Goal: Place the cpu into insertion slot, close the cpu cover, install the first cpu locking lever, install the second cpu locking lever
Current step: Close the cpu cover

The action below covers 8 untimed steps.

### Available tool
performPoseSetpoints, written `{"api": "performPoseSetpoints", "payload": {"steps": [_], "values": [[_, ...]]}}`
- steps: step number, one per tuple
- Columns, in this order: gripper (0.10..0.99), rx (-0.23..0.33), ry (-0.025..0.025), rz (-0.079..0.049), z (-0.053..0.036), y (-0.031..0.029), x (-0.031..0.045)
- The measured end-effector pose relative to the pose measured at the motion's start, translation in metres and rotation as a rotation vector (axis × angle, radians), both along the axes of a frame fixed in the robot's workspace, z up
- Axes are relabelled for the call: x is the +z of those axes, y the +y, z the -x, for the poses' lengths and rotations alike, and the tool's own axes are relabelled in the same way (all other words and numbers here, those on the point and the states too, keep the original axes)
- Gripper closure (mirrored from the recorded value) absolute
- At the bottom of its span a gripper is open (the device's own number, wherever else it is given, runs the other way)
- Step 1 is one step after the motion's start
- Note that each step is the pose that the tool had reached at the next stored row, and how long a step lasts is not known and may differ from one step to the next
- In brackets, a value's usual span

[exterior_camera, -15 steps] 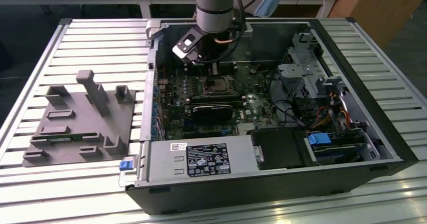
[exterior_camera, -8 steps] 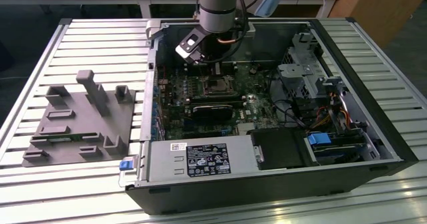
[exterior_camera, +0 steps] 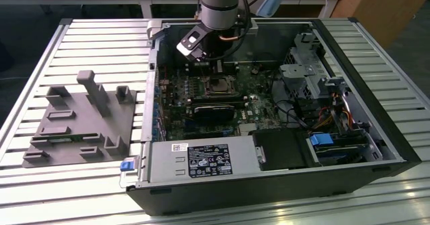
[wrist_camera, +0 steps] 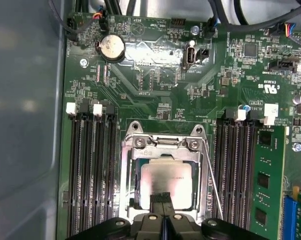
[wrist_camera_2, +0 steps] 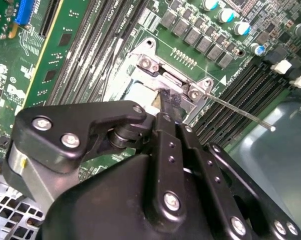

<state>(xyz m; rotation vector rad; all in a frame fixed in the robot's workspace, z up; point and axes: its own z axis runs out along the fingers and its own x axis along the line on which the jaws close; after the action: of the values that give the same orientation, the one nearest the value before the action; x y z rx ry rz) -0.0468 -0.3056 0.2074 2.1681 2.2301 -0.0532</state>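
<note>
Jaws clenched on nothing, as far as the wrist views show: the two black fingertips [wrist_camera: 158, 198] meet pad to pad and press on the near edge of the cpu cover [wrist_camera: 134, 175]. In the exterior view the arm reaches down into the open computer case [exterior_camera: 269, 190], which lies on a slatted metal worktop [exterior_camera: 80, 39], directly above the insertion slot [exterior_camera: 220, 85].

The cpu [wrist_camera: 166, 176] sits in that slot, its dull silver-tan lid showing through the cover's cut-out centre. The cover lies down around it; whether it is fully flat I cannot tell. One locking lever [wrist_camera: 213, 182], a thin bright wire rod, runs beside the socket and in the second wrist view stands raised off the green motherboard [wrist_camera: 155, 85], so it looks unlatched.

By my reckoning the chip is light, rigid and smooth-topped, easily harmed at its underside contacts, and best held by opposite edges; seated as it is, it offers little to grip. The cover looks like thin stamped steel, stiff yet springy at its hinge, better pushed at its front edge than pinched. The lever, round and slick, probably springs back; its bent free end is the surest place to catch. Long black memory slots [wrist_camera: 93, 170] flank the socket on both sides.
</note>
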Motion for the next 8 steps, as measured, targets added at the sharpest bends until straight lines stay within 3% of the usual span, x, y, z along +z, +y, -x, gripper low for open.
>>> {"api": "performPoseSetpoints", "payload": {"steps": [8], "values": [[0.980,0.000,0.0002,0.000,-0.0031,0.0000,-0.0007]]}}
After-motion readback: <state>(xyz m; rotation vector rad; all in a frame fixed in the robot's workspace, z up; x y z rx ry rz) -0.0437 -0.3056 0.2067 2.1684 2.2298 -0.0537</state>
